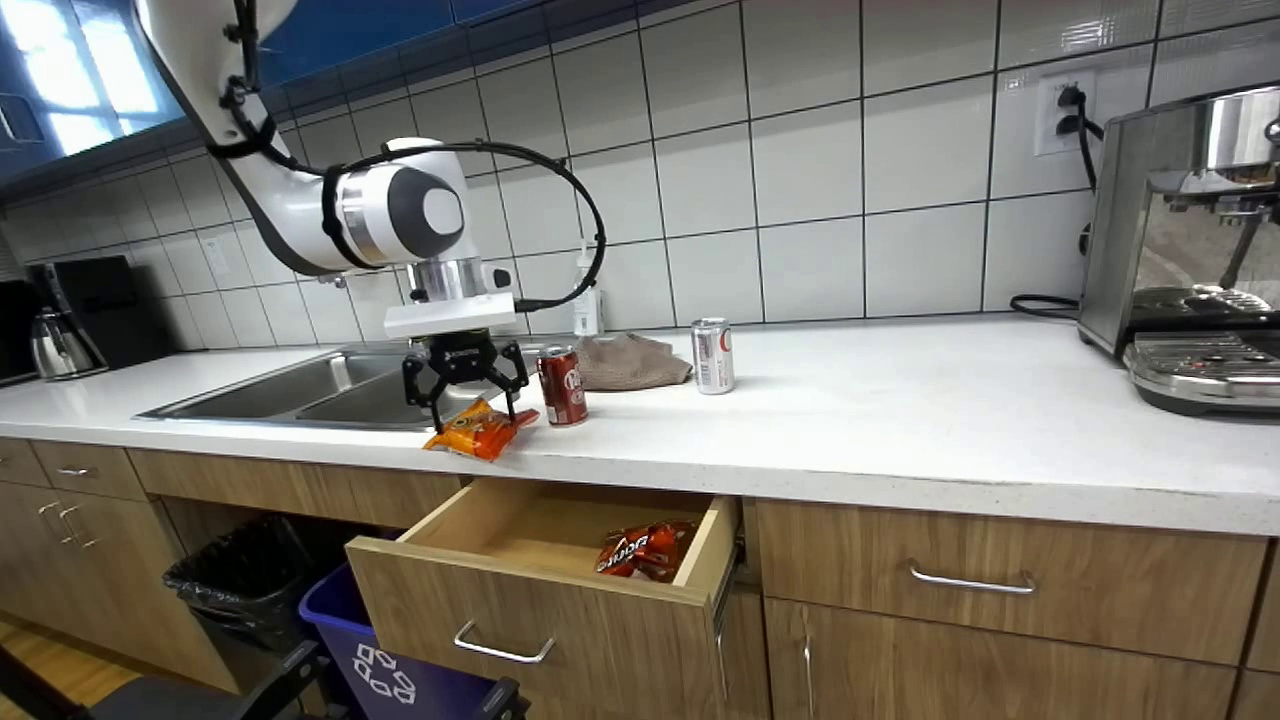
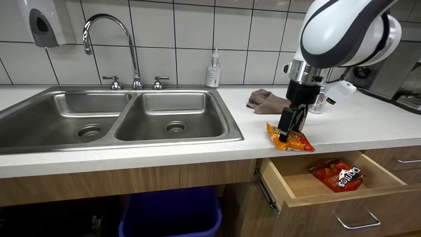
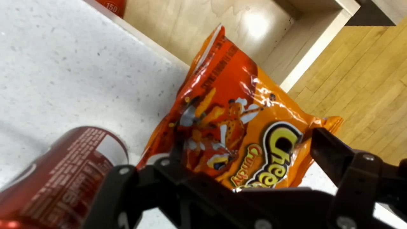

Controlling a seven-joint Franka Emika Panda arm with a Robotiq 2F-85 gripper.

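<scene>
An orange and red Cheetos bag [image 1: 482,432] lies at the front edge of the white counter. It also shows in an exterior view [image 2: 297,142]. In the wrist view the bag [image 3: 235,95] reaches past the counter edge, over the open drawer. My gripper [image 1: 475,420] is low over the bag, pointing down, with its fingers wide apart on either side of it. In the wrist view the gripper [image 3: 248,136] has the right finger near the bag's end and the left finger over its red part. Firm contact cannot be told. A dark red can [image 1: 562,386] stands beside the gripper.
Below the counter, an open drawer [image 1: 530,590] holds a red Doritos bag [image 2: 338,174]. A silver can [image 1: 712,357] and a brown cloth [image 2: 268,102] sit behind. A double sink [image 2: 177,142], soap bottle [image 2: 213,70] and coffee machine [image 1: 1190,240] are on the counter. A blue bin [image 2: 171,210] stands below.
</scene>
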